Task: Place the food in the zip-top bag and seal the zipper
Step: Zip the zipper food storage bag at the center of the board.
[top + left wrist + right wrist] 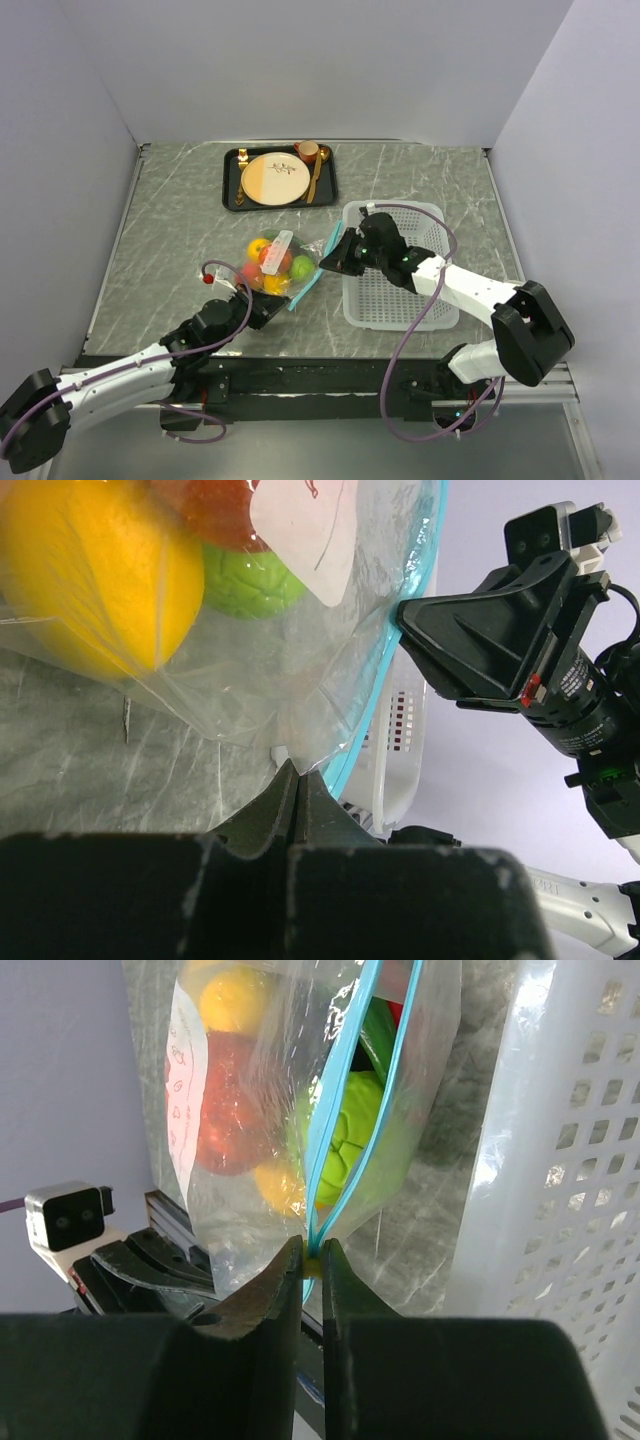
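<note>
The zip-top bag (275, 265) is being held taut between both grippers, with the food (365, 1145) already showing inside it through the clear plastic. The right gripper (312, 1260) is pinching the zipper (314, 1205) near its middle. Just beyond its fingertips the two blue strips are gaping apart, so sealing remains. The left gripper (298, 780) is clenching the bag's edge, and a white basket (400, 290) is sitting beside the right gripper.

Food (262, 247) sits in the zip-top bag (280, 264) on the surface (170, 230), with the mesh basket (352, 300) just to its right and a plate (275, 178) on a tray (232, 175) behind.
</note>
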